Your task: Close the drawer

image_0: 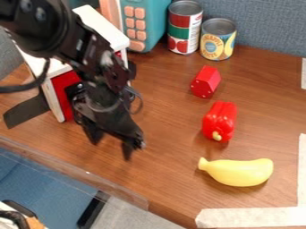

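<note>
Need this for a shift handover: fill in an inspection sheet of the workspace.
Surface: brown wooden table, pale tape near the lower and right edges.
Job's things: white cabinet with red front, partly behind the arm; whether the drawer is open cannot be told.
Clutter: two cans, teal toy with buttons, red block, red toy pepper, yellow banana-shaped toy.
Gripper: hangs over the table beside the cabinet, fingers apart, nothing seen between them.
Cables: black cable at left, meeting the arm.
Surroundings: grey-blue partition behind.
</note>
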`<act>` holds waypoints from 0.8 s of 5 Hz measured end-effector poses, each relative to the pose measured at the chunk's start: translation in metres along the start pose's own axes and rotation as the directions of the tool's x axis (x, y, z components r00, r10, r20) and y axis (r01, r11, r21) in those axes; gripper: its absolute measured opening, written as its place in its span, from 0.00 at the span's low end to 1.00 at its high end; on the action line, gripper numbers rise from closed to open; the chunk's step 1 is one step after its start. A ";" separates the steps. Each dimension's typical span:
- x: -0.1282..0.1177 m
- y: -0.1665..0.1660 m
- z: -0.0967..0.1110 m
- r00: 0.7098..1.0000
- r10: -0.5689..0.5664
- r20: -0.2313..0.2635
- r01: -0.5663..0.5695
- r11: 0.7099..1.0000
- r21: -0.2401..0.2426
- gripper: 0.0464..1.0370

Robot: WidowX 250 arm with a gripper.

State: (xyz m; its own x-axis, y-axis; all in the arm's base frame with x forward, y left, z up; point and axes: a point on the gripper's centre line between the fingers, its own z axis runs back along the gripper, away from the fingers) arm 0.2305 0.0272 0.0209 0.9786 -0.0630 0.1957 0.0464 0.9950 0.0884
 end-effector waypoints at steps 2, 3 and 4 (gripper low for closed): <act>-0.003 -0.056 0.026 0.990 -0.130 0.063 0.132 0.991 -0.030 0.96; -0.008 -0.071 0.044 0.980 -0.181 0.081 0.184 0.982 -0.029 0.96; -0.014 -0.076 0.065 0.971 -0.232 0.051 0.234 0.971 -0.041 0.96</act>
State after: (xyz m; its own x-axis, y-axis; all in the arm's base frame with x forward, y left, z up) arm 0.2006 -0.0521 0.0748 0.9296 -0.2959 0.2199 0.2822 0.9549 0.0920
